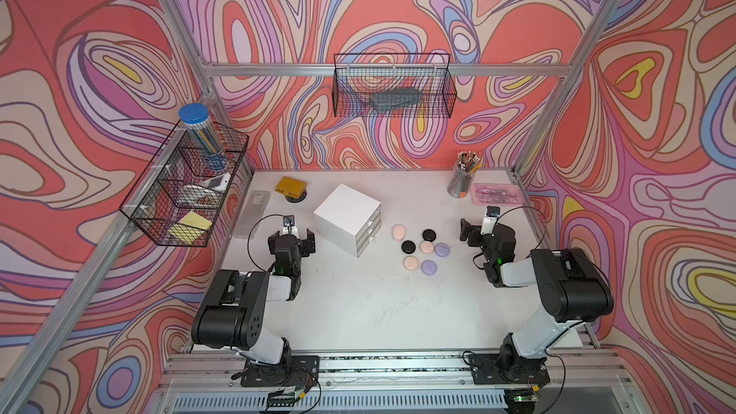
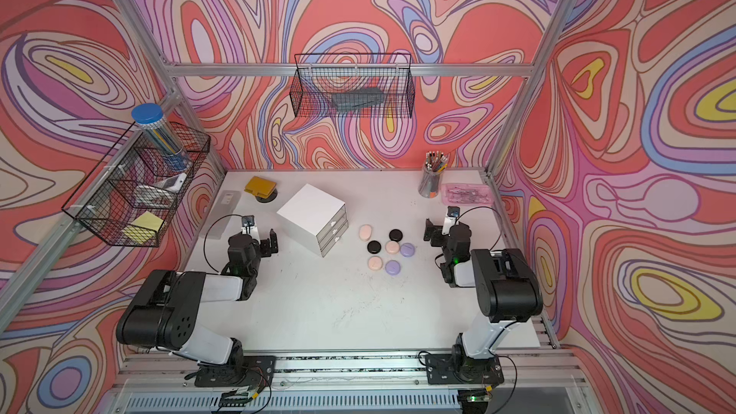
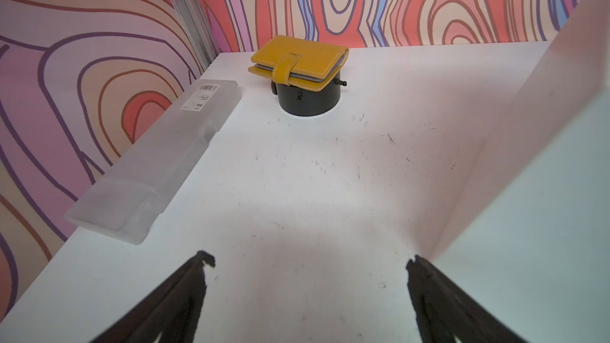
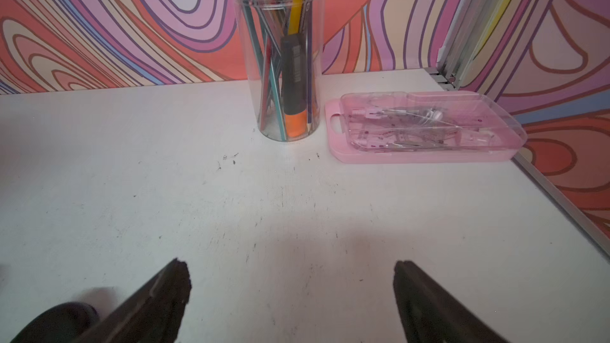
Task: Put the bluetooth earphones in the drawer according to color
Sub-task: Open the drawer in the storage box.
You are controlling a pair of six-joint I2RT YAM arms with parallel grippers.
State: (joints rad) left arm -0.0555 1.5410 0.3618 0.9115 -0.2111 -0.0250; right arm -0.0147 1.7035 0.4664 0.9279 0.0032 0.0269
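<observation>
Several bluetooth earphones lie in a cluster on the white table, shown in both top views: pale pink (image 1: pixel 398 231), black (image 1: pixel 428 234) and lavender (image 1: pixel 442 249) pebble-shaped cases. Left of them stands the drawer (image 1: pixel 346 213), a white cube cabinet (image 2: pixel 310 213) with its three drawers pushed in and facing the cases. My left gripper (image 1: pixel 292 232) is open beside the cabinet's left wall (image 3: pixel 528 160), holding nothing (image 3: pixel 309 259). My right gripper (image 1: pixel 480 229) is open and holds nothing (image 4: pixel 291 265), to the right of the cluster and apart from it.
A frosted flat box (image 3: pixel 148 173) lies along the left wall. A yellow wallet (image 3: pixel 298 61) rests on a black cylinder at the back. A clear pencil cup (image 4: pixel 284 77) and a pink case (image 4: pixel 425 127) stand at the back right. Wire baskets (image 1: pixel 187 189) hang on the walls.
</observation>
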